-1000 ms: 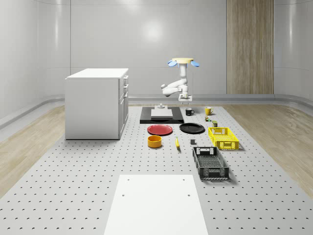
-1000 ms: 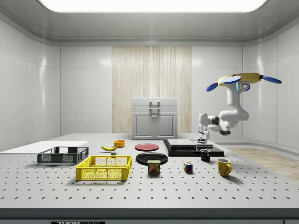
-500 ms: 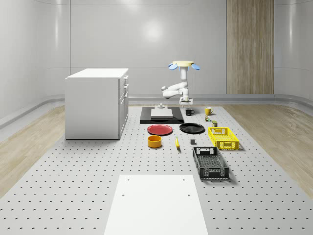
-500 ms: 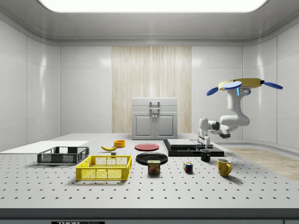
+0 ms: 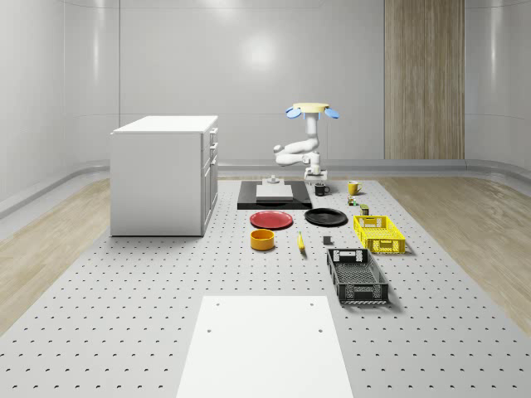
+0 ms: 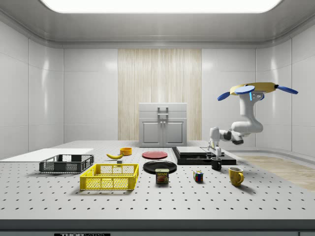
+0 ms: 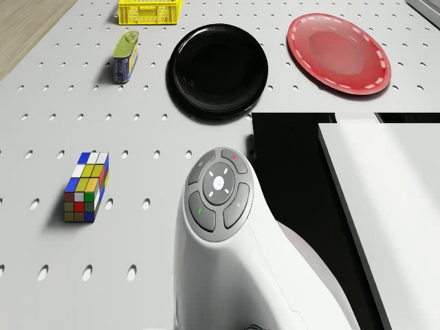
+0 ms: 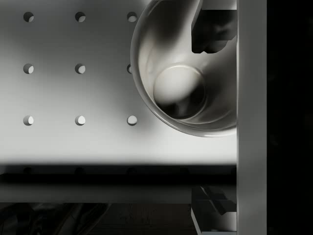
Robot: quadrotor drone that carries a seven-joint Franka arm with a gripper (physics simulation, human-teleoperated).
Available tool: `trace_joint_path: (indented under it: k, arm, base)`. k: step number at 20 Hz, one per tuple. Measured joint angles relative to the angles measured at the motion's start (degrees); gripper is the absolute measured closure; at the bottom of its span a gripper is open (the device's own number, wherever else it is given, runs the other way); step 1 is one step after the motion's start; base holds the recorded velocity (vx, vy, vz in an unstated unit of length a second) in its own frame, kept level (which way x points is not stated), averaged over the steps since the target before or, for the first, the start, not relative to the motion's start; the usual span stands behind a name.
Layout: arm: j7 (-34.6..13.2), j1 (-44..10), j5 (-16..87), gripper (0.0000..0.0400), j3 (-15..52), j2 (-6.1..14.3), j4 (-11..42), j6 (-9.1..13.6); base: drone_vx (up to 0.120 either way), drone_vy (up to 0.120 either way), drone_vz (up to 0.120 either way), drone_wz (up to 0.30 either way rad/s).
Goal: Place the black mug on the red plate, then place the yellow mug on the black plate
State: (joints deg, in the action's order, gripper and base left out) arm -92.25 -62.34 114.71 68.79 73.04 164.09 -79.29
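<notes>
The black mug (image 5: 321, 189) (image 6: 216, 163) stands upright on the table beside the black slab. From the wrist its round opening (image 8: 181, 83) is seen from straight above. The drone (image 5: 313, 109) (image 6: 256, 88) hovers beyond the mug. Its arm (image 7: 220, 199) reaches down, and the gripper (image 6: 214, 153) (image 8: 213, 117) is open just above the mug's rim. One finger (image 8: 212, 29) is over the opening and the other (image 8: 212, 208) is outside the wall. The yellow mug (image 5: 353, 187) (image 6: 236, 176) stands apart. The red plate (image 5: 272, 220) (image 7: 338, 52) and black plate (image 5: 325, 217) (image 7: 220, 69) lie bare.
A black slab (image 5: 249, 199) bearing a white block lies next to the mug. A Rubik's cube (image 7: 86, 187) and a tin can (image 7: 126, 56) sit near the black plate. Yellow crate (image 5: 379, 233), black crate (image 5: 357, 275), orange bowl (image 5: 262, 240), banana (image 5: 300, 242) and white cabinet (image 5: 162, 174) stand farther off.
The drone has sunk lower and the arm has brought the open gripper down to just above the black mug. The mugs and plates have not moved.
</notes>
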Motion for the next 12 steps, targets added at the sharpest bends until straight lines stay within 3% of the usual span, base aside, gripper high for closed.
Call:
trace_joint_path:
  k: [12]
  arm:
    - [0.43,-1.42,1.06,0.0000,-1.28,1.73,-2.29,-2.98]
  base:
    - [0.000,0.000,0.000,0.000]
